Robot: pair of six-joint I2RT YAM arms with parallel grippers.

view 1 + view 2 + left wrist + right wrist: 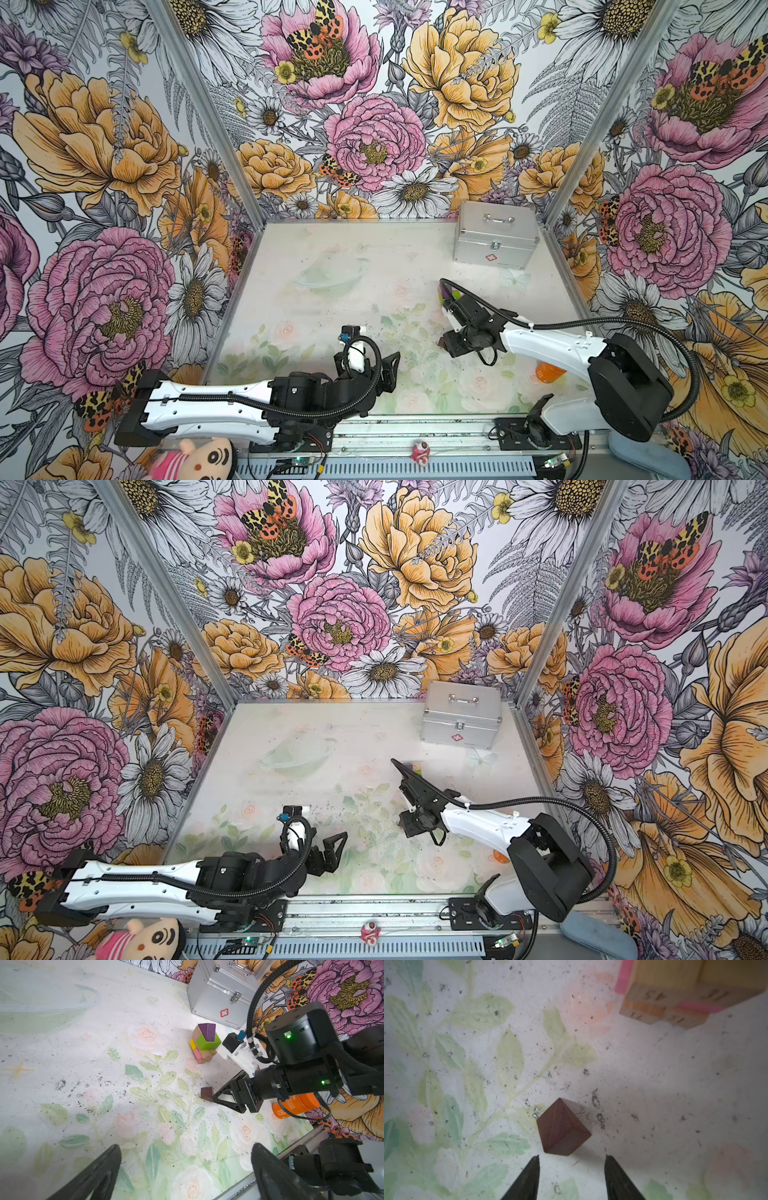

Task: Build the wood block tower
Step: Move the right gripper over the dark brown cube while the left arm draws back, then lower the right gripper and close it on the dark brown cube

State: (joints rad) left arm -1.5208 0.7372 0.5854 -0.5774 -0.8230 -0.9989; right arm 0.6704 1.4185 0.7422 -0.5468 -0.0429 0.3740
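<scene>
Right gripper [572, 1158]: jaws part-open, empty, tips just short of dark-brown block [562, 1128] lying loose. Left gripper [186, 1147]: spread wide, empty. Wood block tower [204, 1045] stands apart from block, near silver case [218, 995].

Can barely catch a sliver of the wood block tower [451, 296] behind the right arm [540, 336] in both top views, and only its cropped bottom layers from the right wrist view.
</scene>
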